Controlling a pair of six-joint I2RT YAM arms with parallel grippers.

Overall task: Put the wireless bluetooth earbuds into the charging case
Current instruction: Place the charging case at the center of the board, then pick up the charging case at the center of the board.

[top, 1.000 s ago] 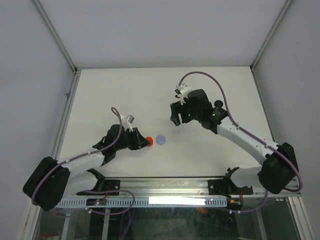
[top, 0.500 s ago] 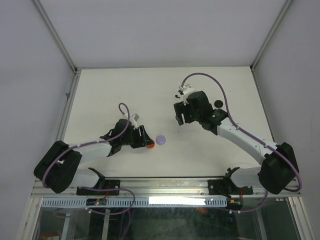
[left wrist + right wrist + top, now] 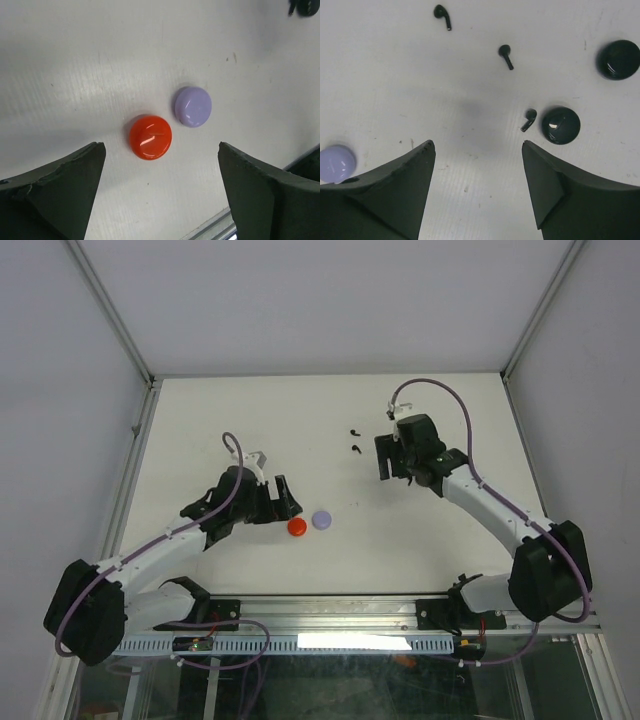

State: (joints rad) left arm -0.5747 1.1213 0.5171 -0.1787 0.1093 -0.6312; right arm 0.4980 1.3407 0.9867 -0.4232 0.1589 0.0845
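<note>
Three black earbuds (image 3: pixel 442 15) (image 3: pixel 506 54) (image 3: pixel 530 118) lie loose on the white table; two of them (image 3: pixel 353 432) (image 3: pixel 356 449) also show in the top view, left of my right gripper (image 3: pixel 385 462). That gripper (image 3: pixel 478 145) is open and empty, hovering above bare table short of them. Two round black charging cases (image 3: pixel 561 125) (image 3: pixel 618 59) sit shut beside the nearest bud. A red case (image 3: pixel 150 137) (image 3: pixel 297 527) and a lilac case (image 3: pixel 193 106) (image 3: pixel 322 520) lie side by side, shut. My left gripper (image 3: pixel 161 147) (image 3: pixel 277 500) is wide open just behind the red one, touching nothing.
The white table (image 3: pixel 250 420) is walled by metal rails, with a raised rail along the near edge (image 3: pixel 330 608). The lilac case (image 3: pixel 335 163) shows beside the right gripper's left finger. The right arm hides the black cases in the top view.
My left gripper has opened wide and drawn back from the red case, which now lies free. The right arm has swung right and farther back, uncovering a second black earbud.
</note>
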